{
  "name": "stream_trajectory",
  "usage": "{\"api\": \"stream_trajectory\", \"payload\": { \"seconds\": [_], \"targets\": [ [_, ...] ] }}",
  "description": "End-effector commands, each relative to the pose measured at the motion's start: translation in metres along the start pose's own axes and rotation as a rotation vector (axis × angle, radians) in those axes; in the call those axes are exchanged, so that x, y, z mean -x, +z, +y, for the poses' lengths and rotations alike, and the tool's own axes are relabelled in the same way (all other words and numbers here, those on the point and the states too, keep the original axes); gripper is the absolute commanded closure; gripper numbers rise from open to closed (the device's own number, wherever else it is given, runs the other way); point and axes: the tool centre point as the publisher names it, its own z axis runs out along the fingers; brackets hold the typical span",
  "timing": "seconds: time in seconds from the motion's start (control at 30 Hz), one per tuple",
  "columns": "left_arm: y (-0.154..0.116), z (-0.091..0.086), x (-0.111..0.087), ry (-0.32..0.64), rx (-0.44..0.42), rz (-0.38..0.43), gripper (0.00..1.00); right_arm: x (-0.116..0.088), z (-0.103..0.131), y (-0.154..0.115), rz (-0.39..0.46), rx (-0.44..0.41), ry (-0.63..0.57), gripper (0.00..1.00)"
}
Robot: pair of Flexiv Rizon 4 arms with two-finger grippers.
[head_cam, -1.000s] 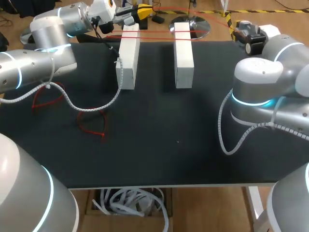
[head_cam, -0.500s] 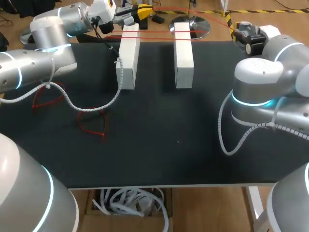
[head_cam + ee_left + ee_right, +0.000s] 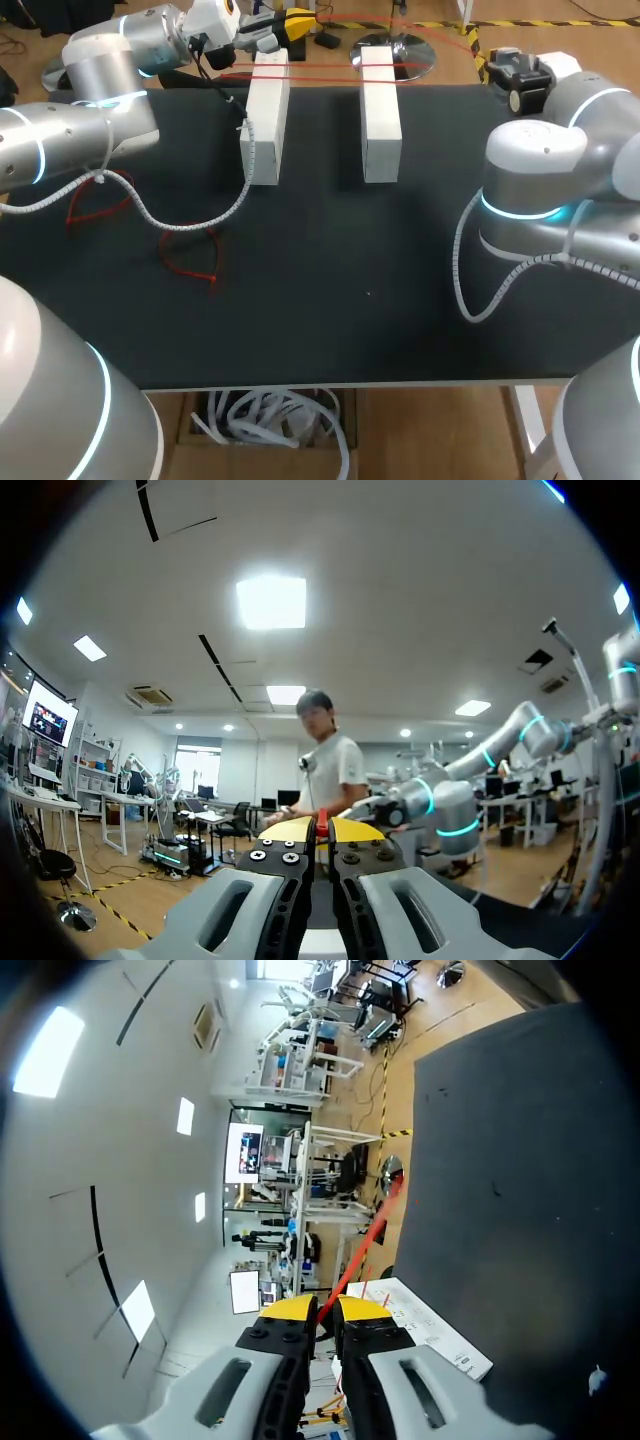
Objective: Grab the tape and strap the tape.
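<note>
Left gripper (image 3: 298, 22), far left beyond the table (image 3: 350, 290): fingers clenched on the tape (image 3: 325, 70). The left wrist view shows only a red sliver between the tips (image 3: 318, 825), so the grasp is probable. Right gripper (image 3: 500, 60), far right: fingers closing on the tape's other end (image 3: 360, 1245). The tape runs through the air beyond the far ends of the left white block (image 3: 265, 120) and the right white block (image 3: 381, 110). Against 1.0 s ago: no discernible shift of arms, tape or blocks.
</note>
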Motion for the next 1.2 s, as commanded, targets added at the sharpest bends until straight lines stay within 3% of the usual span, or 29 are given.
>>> {"api": "stream_trajectory", "payload": {
  "seconds": [0.03, 0.63, 0.87, 1.2],
  "targets": [
    [-0.0006, 0.0008, 0.0016, 0.000, -0.002, 0.005, 1.00, -0.0030, 0.0003, -0.0001, -0.010, -0.001, -0.002, 1.00],
    [-0.0005, 0.0005, 0.0013, 0.005, 0.006, 0.005, 1.00, -0.0047, -0.0024, 0.0010, -0.001, -0.009, -0.024, 1.00],
    [0.0011, 0.0008, 0.0006, 0.027, 0.128, -0.006, 1.00, -0.0057, -0.0018, 0.0000, 0.006, -0.013, -0.050, 1.00],
    [0.0044, 0.0047, 0.0004, 0.056, 0.397, -0.054, 1.00, -0.0068, -0.0010, -0.0012, 0.006, -0.016, -0.074, 1.00]
  ]
}}
